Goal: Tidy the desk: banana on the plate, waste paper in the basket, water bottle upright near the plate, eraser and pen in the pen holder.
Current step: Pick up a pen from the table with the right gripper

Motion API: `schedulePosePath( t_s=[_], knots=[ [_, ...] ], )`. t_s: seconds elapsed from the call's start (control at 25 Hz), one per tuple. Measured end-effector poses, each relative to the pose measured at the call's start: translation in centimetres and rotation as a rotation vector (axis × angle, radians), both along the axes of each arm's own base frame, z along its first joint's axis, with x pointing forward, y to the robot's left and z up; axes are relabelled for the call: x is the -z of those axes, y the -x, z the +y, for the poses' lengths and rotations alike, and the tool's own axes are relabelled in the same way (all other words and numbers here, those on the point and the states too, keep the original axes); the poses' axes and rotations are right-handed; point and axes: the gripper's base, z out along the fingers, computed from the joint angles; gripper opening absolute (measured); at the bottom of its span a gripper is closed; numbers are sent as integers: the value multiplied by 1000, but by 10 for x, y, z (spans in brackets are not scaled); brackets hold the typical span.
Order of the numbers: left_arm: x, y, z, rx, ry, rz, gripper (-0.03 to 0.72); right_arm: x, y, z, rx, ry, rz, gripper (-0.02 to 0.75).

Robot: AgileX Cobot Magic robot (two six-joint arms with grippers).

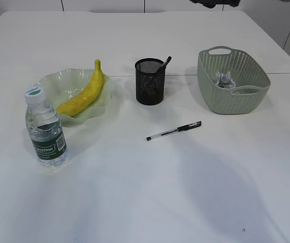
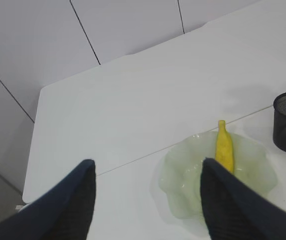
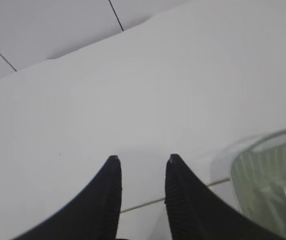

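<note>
Both grippers, left gripper (image 2: pixel 147 172) and right gripper (image 3: pixel 143 162), hang open and empty, because only the pen (image 1: pixel 173 131), lying just in front of the pen holder (image 1: pixel 150 81), remains untidied.

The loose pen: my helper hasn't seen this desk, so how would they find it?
Start at the black mesh pen holder in the middle of the white table. In front of it lies the loose pen, flat on bare tabletop. It has a clear barrel and black cap, touching nothing.
</note>
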Motion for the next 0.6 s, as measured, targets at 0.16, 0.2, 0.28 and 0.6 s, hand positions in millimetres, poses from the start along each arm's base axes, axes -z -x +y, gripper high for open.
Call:
schedulePosePath(
  t_s=[0.16,0.2,0.28,0.6],
  knots=[
    [1,0,0,-3,-1,8,466,-4,11,1,48,-72,90,229],
    [2,0,0,-5,-3,15,466,-5,14,2,57,-89,111,229],
    [2,0,1,-8,-4,22,466,-4,19,7,65,-142,164,229],
    [6,1,3,-26,-13,71,466,12,36,13,129,-274,421,229]
  ],
)
